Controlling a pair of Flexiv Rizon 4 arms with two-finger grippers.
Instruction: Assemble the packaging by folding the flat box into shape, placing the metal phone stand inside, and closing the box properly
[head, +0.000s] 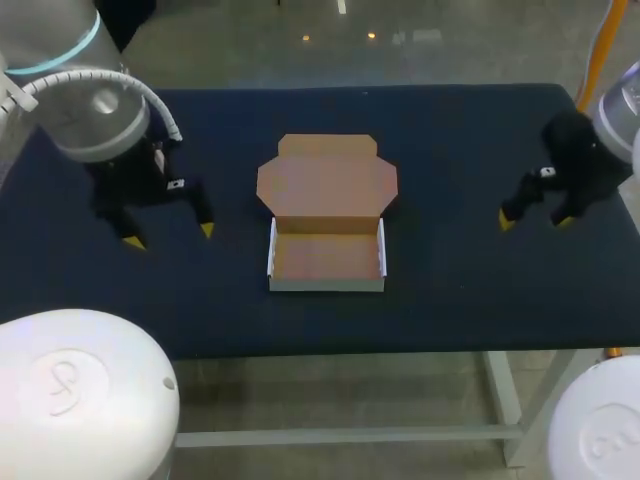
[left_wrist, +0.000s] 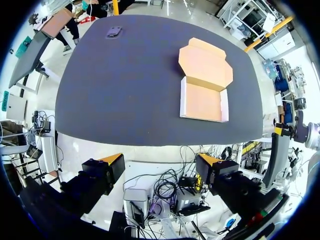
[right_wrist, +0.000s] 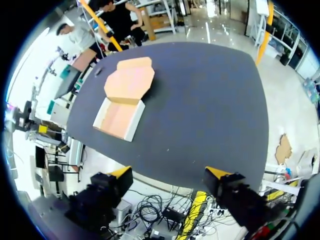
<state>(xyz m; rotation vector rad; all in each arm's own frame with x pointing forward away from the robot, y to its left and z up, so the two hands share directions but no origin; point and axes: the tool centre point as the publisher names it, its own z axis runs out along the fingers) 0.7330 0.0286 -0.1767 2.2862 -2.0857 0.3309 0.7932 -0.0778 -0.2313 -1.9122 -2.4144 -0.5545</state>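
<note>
The box (head: 327, 255) lies mid-table — between left gripper (head: 170, 236) and right gripper (head: 535, 221), both released.

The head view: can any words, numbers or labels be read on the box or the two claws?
Box: plain cardboard, no print visible.
Left gripper: a small white mark, too small to read.
Right gripper: another such mark, too small to read.

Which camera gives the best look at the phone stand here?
The left wrist view: the phone stand lies flat near the far corner of the table, well clear of the box. The right wrist view shows it only as a tiny dark speck beyond the box. In the head view it is not visible.
</note>
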